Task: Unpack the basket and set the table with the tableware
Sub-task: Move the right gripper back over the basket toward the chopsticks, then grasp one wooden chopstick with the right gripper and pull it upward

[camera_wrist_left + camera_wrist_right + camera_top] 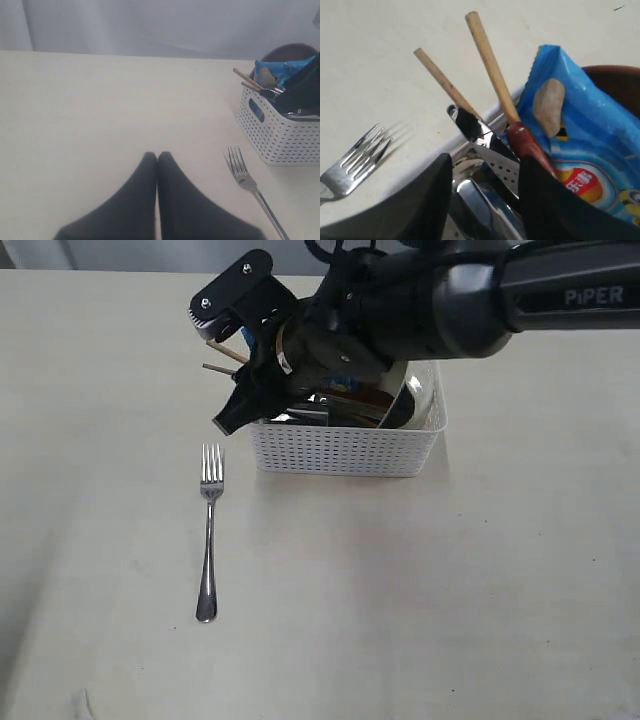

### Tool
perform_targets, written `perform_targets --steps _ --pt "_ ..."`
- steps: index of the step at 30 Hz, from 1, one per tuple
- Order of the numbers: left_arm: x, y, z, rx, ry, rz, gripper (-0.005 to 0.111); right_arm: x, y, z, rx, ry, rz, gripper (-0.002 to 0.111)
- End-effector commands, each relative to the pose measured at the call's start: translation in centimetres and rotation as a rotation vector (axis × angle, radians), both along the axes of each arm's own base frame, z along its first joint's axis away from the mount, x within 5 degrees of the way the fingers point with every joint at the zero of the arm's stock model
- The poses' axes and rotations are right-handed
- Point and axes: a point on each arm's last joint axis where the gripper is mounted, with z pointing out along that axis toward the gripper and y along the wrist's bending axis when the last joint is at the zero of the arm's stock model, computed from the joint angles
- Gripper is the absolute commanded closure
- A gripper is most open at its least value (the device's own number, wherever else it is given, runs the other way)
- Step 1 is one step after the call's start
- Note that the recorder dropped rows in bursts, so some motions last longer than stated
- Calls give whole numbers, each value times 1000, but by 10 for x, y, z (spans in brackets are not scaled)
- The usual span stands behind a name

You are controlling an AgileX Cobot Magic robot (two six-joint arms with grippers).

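Observation:
The white basket [345,452] stands at mid-table, holding a brown plate [615,85], a cream bowl [421,400], two chopsticks [492,65], a reddish wooden spoon [526,144], a steel knife [479,131] and a blue snack bag [572,145]. My right gripper [486,160] reaches over the basket's left end [232,415]. It is open, and its fingers straddle the knife's handle without pinching it. A steel fork [208,540] lies on the table [450,590] left of the basket. My left gripper [157,156] is shut and empty, high over bare table left of the fork [247,180].
The right arm's dark body [420,300] hangs over the basket and hides much of what is inside. The chopsticks [226,353] stick out past the basket's left rim. Bare tabletop lies in front of and right of the basket.

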Motion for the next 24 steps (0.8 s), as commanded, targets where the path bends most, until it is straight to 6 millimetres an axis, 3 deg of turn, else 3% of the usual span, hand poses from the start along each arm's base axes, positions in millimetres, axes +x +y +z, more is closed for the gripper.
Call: perform_targets --steps 1,17,24 --pt "0 0 -1 1 -4 1 107 3 1 -15 -32 2 -4 67" --pt "0 0 -1 1 -4 1 107 11 -2 -20 -93 -74 -13 68" --pt "0 0 -1 1 -4 1 107 11 -2 -20 -93 -74 -13 109"
